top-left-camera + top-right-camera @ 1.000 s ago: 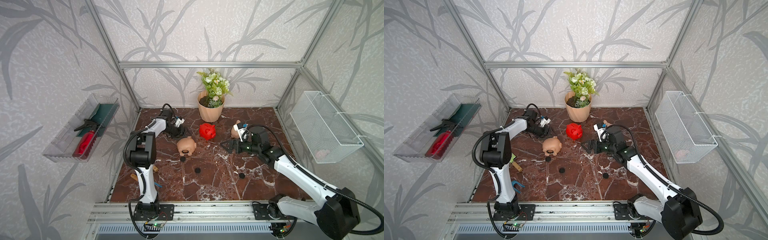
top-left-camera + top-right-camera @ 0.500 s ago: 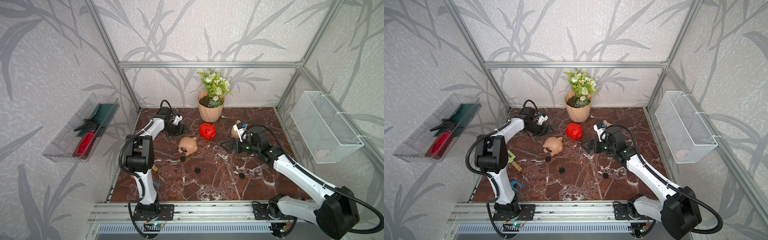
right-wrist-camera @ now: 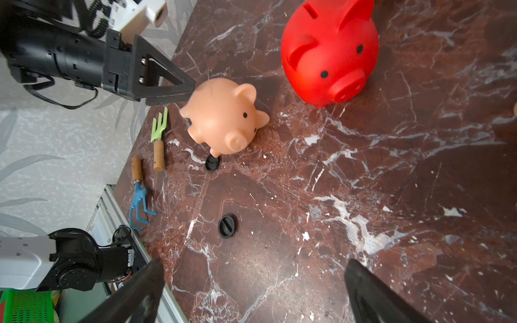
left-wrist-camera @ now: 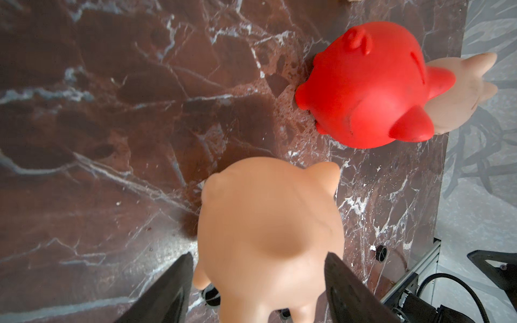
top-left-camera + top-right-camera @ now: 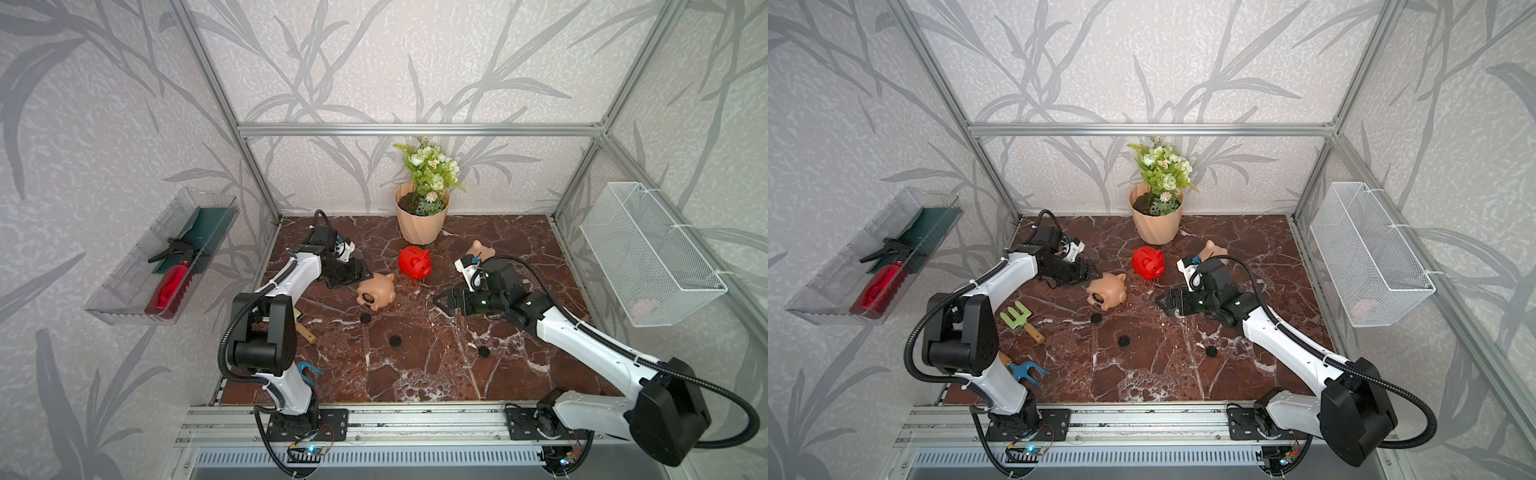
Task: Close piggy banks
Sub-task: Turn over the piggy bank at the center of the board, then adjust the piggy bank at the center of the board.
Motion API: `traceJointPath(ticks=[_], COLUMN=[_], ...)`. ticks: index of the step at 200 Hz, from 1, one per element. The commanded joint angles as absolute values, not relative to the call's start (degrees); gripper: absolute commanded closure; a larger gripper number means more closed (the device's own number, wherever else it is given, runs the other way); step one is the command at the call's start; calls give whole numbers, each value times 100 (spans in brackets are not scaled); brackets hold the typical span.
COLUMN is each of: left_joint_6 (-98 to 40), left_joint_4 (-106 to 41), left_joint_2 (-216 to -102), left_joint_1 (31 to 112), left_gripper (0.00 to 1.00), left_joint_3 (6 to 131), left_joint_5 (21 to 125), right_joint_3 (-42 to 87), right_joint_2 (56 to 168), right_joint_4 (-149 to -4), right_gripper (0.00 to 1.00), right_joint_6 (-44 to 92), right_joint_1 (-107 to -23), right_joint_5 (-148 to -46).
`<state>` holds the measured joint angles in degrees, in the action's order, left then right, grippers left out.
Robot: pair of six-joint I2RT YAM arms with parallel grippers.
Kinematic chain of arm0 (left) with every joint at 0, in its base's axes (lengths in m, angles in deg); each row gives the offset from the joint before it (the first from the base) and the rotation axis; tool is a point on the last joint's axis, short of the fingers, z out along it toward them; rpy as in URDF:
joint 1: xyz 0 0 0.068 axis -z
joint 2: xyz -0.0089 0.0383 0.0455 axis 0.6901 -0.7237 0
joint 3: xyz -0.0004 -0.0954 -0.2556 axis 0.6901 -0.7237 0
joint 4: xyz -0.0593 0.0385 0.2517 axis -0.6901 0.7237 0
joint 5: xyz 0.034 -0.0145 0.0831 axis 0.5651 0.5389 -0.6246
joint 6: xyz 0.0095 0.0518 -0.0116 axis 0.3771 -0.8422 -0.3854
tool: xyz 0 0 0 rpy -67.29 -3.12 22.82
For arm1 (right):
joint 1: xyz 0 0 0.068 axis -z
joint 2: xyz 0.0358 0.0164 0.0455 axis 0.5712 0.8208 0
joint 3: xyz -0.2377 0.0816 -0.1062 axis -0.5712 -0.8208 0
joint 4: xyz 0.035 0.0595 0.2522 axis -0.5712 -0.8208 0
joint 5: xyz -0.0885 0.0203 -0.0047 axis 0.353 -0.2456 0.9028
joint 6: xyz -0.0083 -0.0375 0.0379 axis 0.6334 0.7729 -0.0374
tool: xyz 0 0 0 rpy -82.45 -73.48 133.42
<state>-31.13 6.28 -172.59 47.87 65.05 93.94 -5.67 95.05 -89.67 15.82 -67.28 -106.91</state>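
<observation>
Left wrist view: the left gripper (image 4: 259, 254) has one black finger on each flank of the tipped peach pig (image 4: 268, 223), open around its hind end. This pig lies on its side in front of the flowerpot (image 5: 419, 232), toward the left arm's side. In both top views its round belly hole faces away from the pot.

There are three piggy banks in all. The red pig (image 5: 414, 262) stands upright just in front of the pot. The second peach pig (image 5: 480, 250) sits in front of the pot toward the right arm's side, partly hidden behind that arm's wrist.

Three black plugs lie loose on the marble table (image 5: 415, 386), all farther from the pot than the pigs. The first plug (image 5: 365, 318) is just beside the tipped pig's feet. The second plug (image 5: 395, 340) lies a little farther out. The third plug (image 5: 483, 351) lies toward the right arm's side.

The right gripper (image 5: 441, 303) sits low over bare marble, farther from the pot than the second peach pig. Its fingers are spread wide, as the right wrist view shows.

Two small garden forks with wooden handles, a green fork (image 5: 1016, 318) and a blue fork (image 5: 1025, 368), lie well away from the pot near the left arm's base.
</observation>
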Motion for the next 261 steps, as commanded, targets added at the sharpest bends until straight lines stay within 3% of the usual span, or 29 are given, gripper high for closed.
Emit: traceJointPath(ticks=[1,86,133,149,171,261], left_joint_6=[-2635,-2199,-1937,-1869,-1797,-1992], left_joint_4=[142,-576,-919,-978,-1060,-478], left_joint_2=[-16899,-16593,-16322,-16245,-16095,-15295], left_joint_1=[4821,5149,5461,5530,5542,5234], left_gripper=[27,29,30,30,30,31], left_joint_3=[6216,5372,5000,4931,4830,4989], left_joint_5=[9472,9656,9580,9542,9529,8571], right_joint_3=[-587,-635,-567,-524,-399,940], right_joint_2=[9501,9927,10256,10405,10632,12000], right_joint_4=[-9103,-8994,-8864,-8774,-8715,-9736], right_gripper=[1,0,5,10,25,51], right_joint_6=[1456,1310,1309,1401,1724,2625], right_joint_1=[-6834,-7605,-8010,-8166,-8495,-9306], right_joint_5=[-10709,-10804,-10584,-10562,-10369,-9358])
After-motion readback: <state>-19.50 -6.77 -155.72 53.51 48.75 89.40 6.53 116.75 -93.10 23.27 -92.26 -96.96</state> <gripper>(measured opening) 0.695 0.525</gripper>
